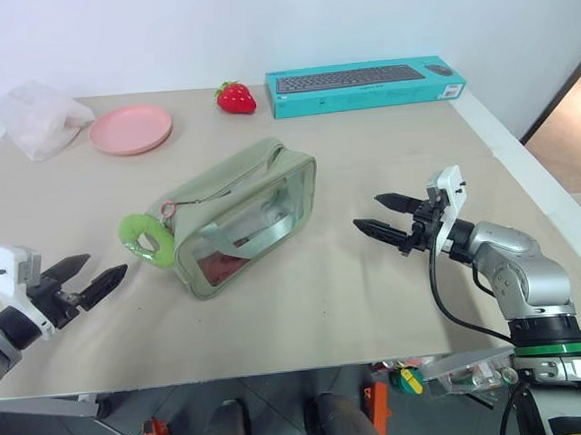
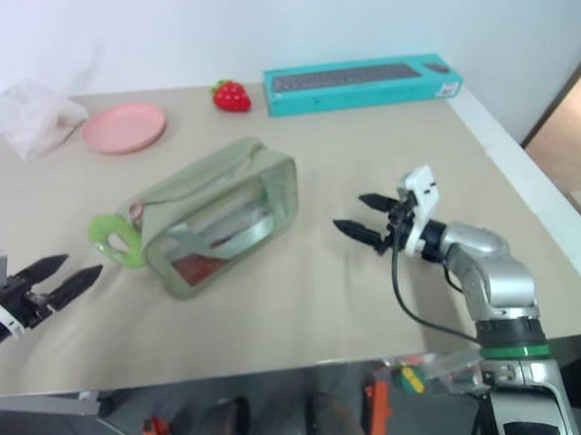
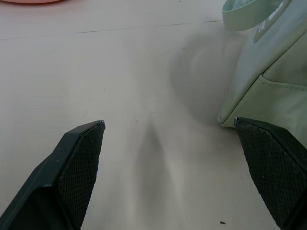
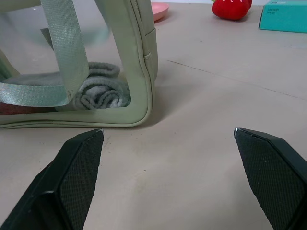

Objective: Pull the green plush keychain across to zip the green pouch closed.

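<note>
The green pouch [image 1: 241,216] stands upright in the middle of the table, its clear panel showing a grey rolled cloth and something red inside. The green plush keychain [image 1: 144,238], a fuzzy lime ring, hangs at the pouch's left end above the table. My left gripper [image 1: 107,264] is open and empty, a short way left of the keychain and pointing toward it. My right gripper [image 1: 367,211] is also open and empty, hovering to the right of the pouch and aimed at its right end [image 4: 139,57]. The left wrist view catches a corner of the pouch [image 3: 268,86].
Along the far side of the table are a crumpled white plastic bag [image 1: 36,117], a pink plate [image 1: 131,127], a red strawberry toy [image 1: 235,97] and a teal keyboard box [image 1: 361,83]. The table's right edge [image 1: 523,154] runs close behind my right arm.
</note>
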`<state>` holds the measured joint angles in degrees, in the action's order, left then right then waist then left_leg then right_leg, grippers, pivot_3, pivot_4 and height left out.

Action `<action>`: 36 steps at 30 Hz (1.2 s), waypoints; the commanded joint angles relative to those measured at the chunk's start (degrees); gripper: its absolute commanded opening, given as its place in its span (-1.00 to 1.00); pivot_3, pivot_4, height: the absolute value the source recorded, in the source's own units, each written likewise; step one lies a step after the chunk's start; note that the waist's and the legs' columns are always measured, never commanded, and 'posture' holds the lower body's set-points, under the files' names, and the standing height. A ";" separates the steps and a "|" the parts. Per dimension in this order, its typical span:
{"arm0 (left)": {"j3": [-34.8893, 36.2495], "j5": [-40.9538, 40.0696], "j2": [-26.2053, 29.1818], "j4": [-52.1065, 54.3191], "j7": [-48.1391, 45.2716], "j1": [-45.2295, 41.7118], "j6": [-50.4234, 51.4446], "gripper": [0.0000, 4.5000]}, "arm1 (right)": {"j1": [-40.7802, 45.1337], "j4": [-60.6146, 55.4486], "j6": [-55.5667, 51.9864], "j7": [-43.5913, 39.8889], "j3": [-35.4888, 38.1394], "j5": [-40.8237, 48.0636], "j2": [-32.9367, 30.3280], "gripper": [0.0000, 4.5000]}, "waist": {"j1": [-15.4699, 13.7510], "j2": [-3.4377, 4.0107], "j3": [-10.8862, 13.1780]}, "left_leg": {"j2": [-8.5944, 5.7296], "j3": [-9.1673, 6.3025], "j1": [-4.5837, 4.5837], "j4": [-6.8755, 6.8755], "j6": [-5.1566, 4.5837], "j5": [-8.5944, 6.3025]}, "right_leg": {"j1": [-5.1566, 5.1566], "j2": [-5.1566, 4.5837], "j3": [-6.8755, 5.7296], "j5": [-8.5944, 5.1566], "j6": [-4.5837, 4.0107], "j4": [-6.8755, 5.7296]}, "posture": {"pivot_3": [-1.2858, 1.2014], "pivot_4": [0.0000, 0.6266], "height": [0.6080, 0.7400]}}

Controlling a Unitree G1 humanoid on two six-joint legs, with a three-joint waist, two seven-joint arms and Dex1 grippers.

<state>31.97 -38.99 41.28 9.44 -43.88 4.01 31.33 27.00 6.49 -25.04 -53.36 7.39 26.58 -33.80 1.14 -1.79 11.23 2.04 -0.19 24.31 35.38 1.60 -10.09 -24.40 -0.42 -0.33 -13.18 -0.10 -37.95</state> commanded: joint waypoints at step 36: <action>9.82 -27.84 8.08 5.85 -8.48 -8.66 8.85 0.99 | 17.41 15.29 8.26 -11.89 -3.53 -4.25 -3.00 1.00 | 0.06 -0.02 0.00 | 0.22 0.22 -0.08 0.33 -0.01 0.01 | 0.00 0.28 0.13 0.26 -0.09 -0.11 | 0.03 -0.52 1.00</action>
<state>39.42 -63.10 48.12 13.09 -52.16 -3.61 38.74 41.98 20.37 -18.97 -63.40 3.83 23.12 -35.67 1.20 -1.81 11.23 2.25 0.06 24.20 35.72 1.59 -10.08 -24.39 -0.13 -0.22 -12.91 -0.19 -38.07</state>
